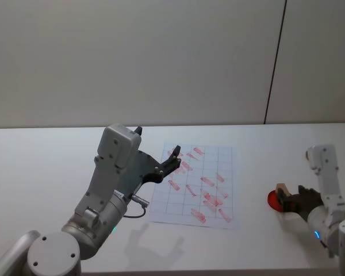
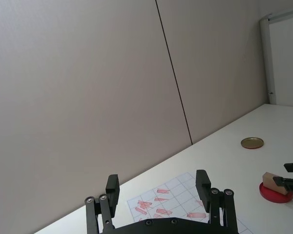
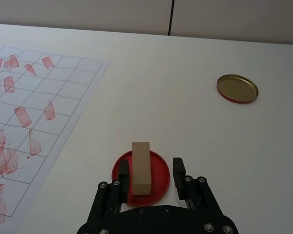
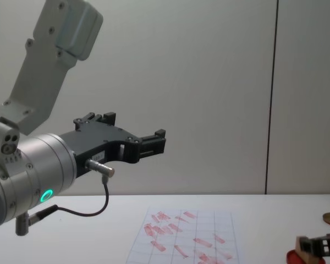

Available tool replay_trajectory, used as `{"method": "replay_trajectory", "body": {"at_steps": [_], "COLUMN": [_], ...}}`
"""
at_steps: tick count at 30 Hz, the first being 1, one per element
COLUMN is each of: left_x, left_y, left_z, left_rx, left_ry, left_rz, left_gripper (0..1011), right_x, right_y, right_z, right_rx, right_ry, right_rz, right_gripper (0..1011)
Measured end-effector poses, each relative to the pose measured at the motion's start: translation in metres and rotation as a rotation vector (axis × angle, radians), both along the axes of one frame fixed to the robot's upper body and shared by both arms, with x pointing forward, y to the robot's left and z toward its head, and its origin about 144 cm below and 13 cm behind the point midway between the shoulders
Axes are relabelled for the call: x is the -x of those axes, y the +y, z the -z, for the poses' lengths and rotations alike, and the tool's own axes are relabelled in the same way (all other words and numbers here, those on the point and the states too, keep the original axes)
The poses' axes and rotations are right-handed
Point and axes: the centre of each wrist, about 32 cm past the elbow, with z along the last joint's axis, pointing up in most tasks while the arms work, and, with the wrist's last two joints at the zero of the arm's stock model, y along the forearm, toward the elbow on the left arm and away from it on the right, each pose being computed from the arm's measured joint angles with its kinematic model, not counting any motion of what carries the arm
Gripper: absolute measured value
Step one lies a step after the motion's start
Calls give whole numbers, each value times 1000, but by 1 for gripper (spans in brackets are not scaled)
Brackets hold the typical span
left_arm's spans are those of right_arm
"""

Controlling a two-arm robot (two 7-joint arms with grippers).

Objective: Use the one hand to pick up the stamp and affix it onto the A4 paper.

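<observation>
Pick-up in hand: right claw [image 3: 150,165], released, straddles the stamp [image 3: 141,168] on the red pad [image 3: 159,169], lower centre; next, it should clench and lift; left claw [image 1: 173,156] idle, released, mid-frame.

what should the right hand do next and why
Probably close the right hand on the stamp: its open fingers flank the block, which sits on the red ink pad, ungripped. The left hand hangs open above the A4 paper.
</observation>
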Motion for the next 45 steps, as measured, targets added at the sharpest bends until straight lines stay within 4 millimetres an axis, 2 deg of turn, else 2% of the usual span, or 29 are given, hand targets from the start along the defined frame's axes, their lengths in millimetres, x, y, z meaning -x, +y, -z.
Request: {"method": "replay_trajectory", "body": {"at_steps": [12,33,45], "left_x": [0,0,0], "left_y": [0,0,0], "left_z": [0,0,0], "left_rx": [0,0,0], "left_ry": [0,0,0], "left_rz": [0,0,0], "left_gripper": [993,993,993], "right_x": [-4,-5,-4], "right_y": [1,3,5], "right_z": [9,13,0], "right_rx": [2,17,-16], "right_ry": [8,18,-40], "right_rz": [-30,-17,-8], "right_gripper": [214,216,216]}}
